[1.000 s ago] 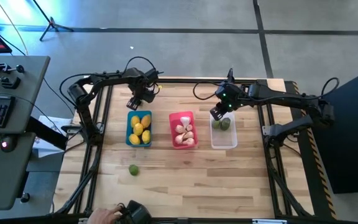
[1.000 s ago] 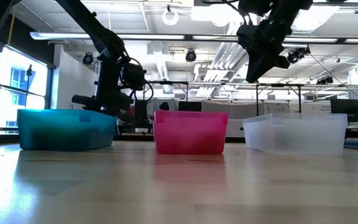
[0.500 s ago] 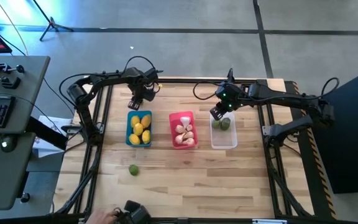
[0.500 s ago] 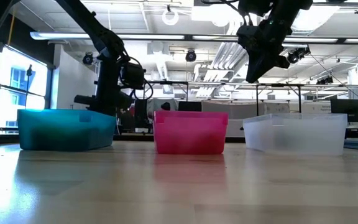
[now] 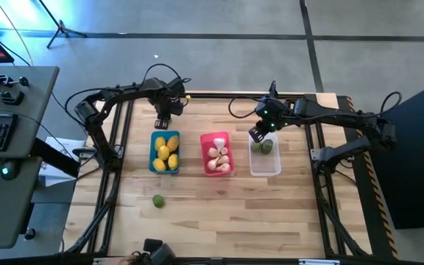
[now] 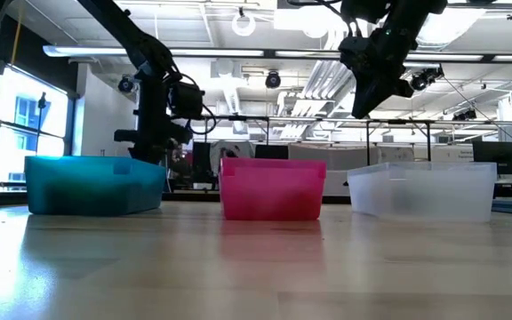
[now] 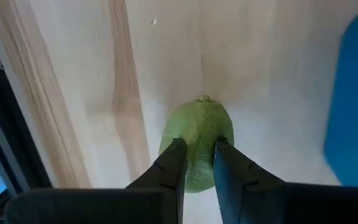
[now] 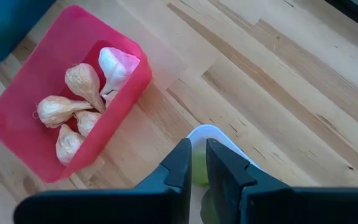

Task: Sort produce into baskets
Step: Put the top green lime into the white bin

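Meanwhile, left gripper [image 7: 196,163] hangs above a green fruit [image 7: 197,140] beside the blue basket [image 7: 356,106].

Pale wooden plank surface [image 5: 219,199], smooth with visible grain; glossy pink-red plastic basket [image 8: 36,112] beside the right tool [image 8: 194,163], holding papery, matt garlic bulbs [image 8: 82,81]; dull, finely pitted green fruit [image 7: 197,134] below the left tool's [image 7: 196,163] matt black fingers

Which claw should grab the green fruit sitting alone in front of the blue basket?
Probably left. The green fruit lies on the left claw's side, past the blue basket; the right claw hangs over the white basket, farther off.
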`<state>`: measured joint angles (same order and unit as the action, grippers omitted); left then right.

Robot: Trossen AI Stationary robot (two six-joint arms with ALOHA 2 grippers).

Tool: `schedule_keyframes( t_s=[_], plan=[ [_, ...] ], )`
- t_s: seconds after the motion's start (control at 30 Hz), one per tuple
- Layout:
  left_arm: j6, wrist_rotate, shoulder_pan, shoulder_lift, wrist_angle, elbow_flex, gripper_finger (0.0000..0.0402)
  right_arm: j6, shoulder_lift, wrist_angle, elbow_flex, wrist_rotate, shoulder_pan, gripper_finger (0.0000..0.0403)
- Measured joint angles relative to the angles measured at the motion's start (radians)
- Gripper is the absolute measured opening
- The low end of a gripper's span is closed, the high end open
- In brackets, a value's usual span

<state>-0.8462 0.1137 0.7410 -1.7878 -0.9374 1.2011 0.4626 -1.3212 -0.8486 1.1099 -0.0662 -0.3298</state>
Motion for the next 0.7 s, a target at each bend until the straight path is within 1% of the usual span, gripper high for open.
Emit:
schedule_keyframes(
  t_s=[0.1,0.3,0.4,0.53,0.7],
  plan=[
    [0.038,-0.065,-0.001,0.017,-0.002,0.000,0.0037,0.000,0.000,0.000,0.000,0.003,0.000,0.0039],
    [0.174,-0.289,-0.002,0.059,-0.002,0.000,0.0018,0.000,0.004,0.007,0.000,0.012,0.005,0.0039],
    [0.236,-0.374,-0.007,0.077,0.006,0.000,0.0014,0.001,0.021,0.023,0.000,-0.002,0.005,0.0039],
    [0.293,-0.382,-0.025,0.086,0.040,0.002,0.0013,0.003,0.053,0.037,0.000,-0.037,0.004,0.0039],
    [0.354,-0.383,-0.054,0.086,0.066,0.002,0.0013,0.007,0.088,0.037,0.000,-0.039,-0.002,0.0039]
  ],
)
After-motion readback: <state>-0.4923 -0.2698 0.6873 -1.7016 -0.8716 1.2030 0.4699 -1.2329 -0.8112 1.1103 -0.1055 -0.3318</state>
